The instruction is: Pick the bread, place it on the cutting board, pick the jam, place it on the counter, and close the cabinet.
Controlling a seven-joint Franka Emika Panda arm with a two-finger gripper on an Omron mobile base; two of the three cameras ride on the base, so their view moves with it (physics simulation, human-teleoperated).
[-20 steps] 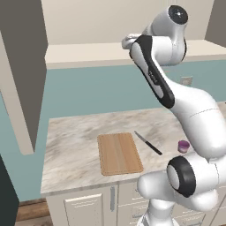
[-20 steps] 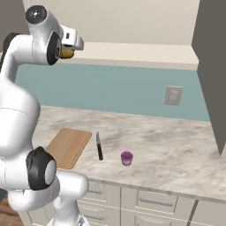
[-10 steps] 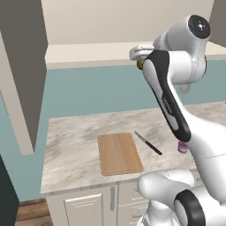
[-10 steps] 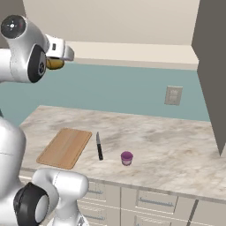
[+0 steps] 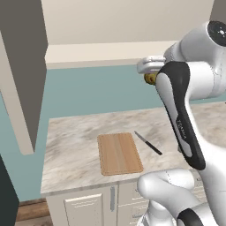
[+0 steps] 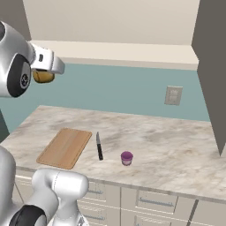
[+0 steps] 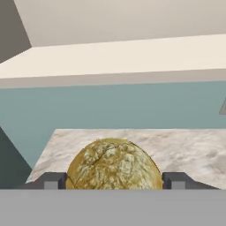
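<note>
Bread (image 7: 114,164) sits clamped between the two dark fingertips of the gripper (image 7: 114,181), whose jaws press against its sides. The white arm is raised high, its hand held level just below the open cabinet (image 6: 119,53) shelf, well above the tabletop (image 6: 176,145). In the right base view the bread (image 6: 43,76) shows as a golden lump under the hand, up and to the left of the cutting board (image 6: 65,148). The cutting board lies flat near the front edge of the marbled tabletop, nothing on it. Just to its right lies a black knife (image 6: 99,146), and right of the knife stands the purple jam (image 6: 126,157) jar, upright on the stone. Behind runs a teal wall with a pale wall outlet (image 6: 173,95). The cabinet doors stand open at either side.
</note>
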